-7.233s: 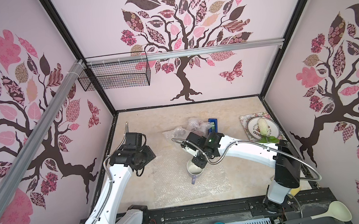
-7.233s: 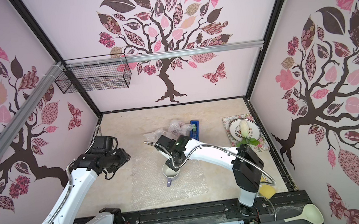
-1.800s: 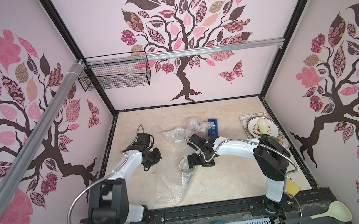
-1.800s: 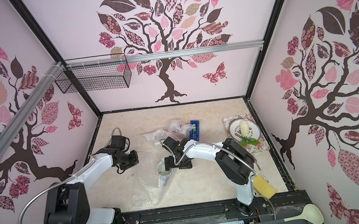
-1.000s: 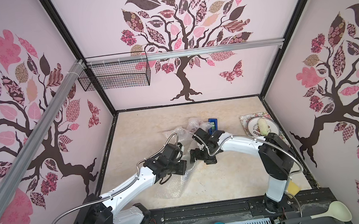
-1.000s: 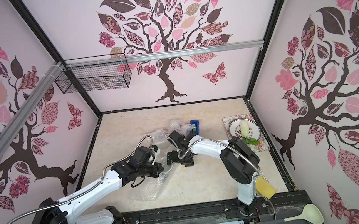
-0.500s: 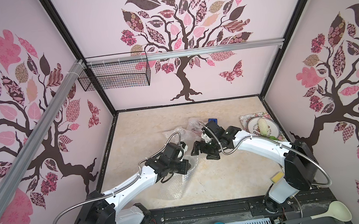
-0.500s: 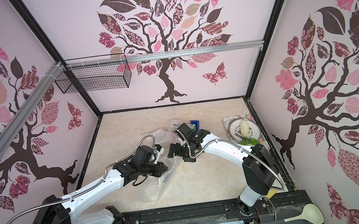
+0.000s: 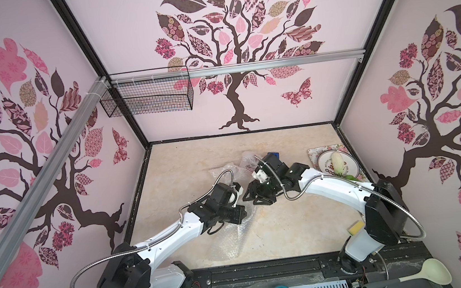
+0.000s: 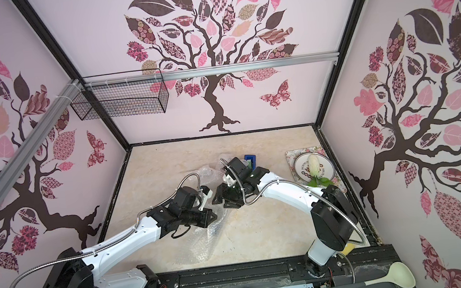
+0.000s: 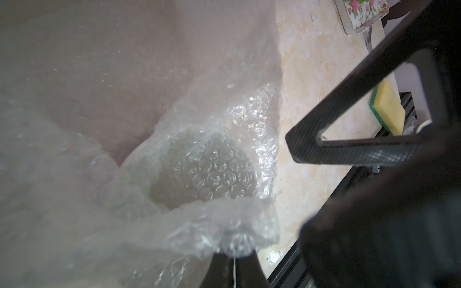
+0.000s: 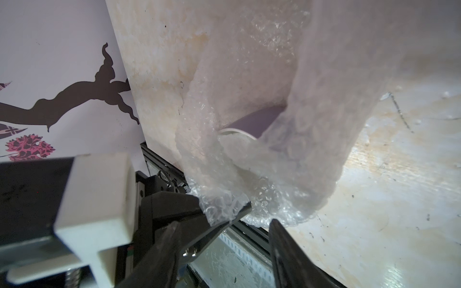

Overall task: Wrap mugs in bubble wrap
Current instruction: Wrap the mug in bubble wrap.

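Near the middle of the beige marbled worktop, the left gripper pinched a bunched edge of the clear bubble wrap sheet. The right gripper stood spread and empty just beside it. The draped sheet hid most of the pale lavender ceramic mug, so whether it stood upright or tipped could not be told. A blue tape dispenser sat behind, and a yellow-green sponge lay near the front right corner.

Pinched bubble wrap (by gripper).
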Tool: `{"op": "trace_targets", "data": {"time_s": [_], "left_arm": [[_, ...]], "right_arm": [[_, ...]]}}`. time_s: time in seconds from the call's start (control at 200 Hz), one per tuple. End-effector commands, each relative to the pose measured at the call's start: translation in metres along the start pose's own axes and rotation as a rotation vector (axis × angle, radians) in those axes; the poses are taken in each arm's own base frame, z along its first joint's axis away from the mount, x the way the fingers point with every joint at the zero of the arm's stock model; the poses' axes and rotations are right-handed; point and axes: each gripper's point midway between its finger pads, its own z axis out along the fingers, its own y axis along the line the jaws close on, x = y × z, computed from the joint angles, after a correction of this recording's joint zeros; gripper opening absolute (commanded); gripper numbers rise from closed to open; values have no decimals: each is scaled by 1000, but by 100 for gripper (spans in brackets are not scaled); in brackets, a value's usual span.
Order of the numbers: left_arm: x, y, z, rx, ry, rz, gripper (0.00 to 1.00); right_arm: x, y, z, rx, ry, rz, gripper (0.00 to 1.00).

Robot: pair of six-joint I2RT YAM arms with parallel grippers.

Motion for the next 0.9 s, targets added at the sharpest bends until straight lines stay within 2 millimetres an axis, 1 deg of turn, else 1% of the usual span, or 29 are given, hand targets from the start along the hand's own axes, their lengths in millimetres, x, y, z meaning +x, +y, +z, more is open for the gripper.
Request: {"op": "trace_targets", "data": {"time_s": [0.0,0.06,0.12,0.185,0.245,0.365,0.425,0.49,0.515,0.55,0.57,0.61,0.645,0.67,0.71,0.765,0.825,0.895], "left_arm": [[6,-1,4,19,9,11,5],[6,0,4,19,8,13,5],[6,-1,4,20,4,14,5],[5,-1,4,24,3,13,4],[6,-1,6,26,9,11,4],[1,-4,1,23,-3,13,3],[-8,0,-11,-18,-36,-6,4],[-26,5,-33,-51,-119,-46,7],[-32,9,-43,-69,-154,-67,10],[-39,19,-58,-109,-197,-109,16],[-43,25,-67,-131,-220,-136,18],[-47,35,-83,-167,-258,-176,21],[-48,42,-94,-196,-280,-197,29],[-48,45,-99,-208,-290,-203,33],[-48,46,-101,-205,-286,-196,34],[-46,46,-99,-204,-263,-188,36],[-43,42,-89,-169,-224,-167,38],[-39,45,-75,-161,-171,-174,38]], "right_arm": [[2,-2,13,-3,33,-8,49],[1,-1,17,-6,42,-16,44],[4,-4,23,12,63,-20,42],[5,-4,27,8,70,-24,34],[4,-7,30,20,69,-20,29],[-1,-18,34,85,50,-10,0],[-6,-25,34,129,30,1,0],[-8,-31,35,167,22,4,0],[-8,-33,34,181,20,8,0],[-10,-36,33,208,9,8,0],[-11,-38,32,222,3,6,0],[-13,-42,31,245,-7,4,0],[-14,-45,29,264,-15,4,0],[-14,-46,29,275,-19,2,0],[-16,-50,27,295,-28,3,0],[-17,-53,26,312,-36,2,0],[-17,-56,25,332,-44,5,0],[-18,-54,25,322,-45,8,0]]}}
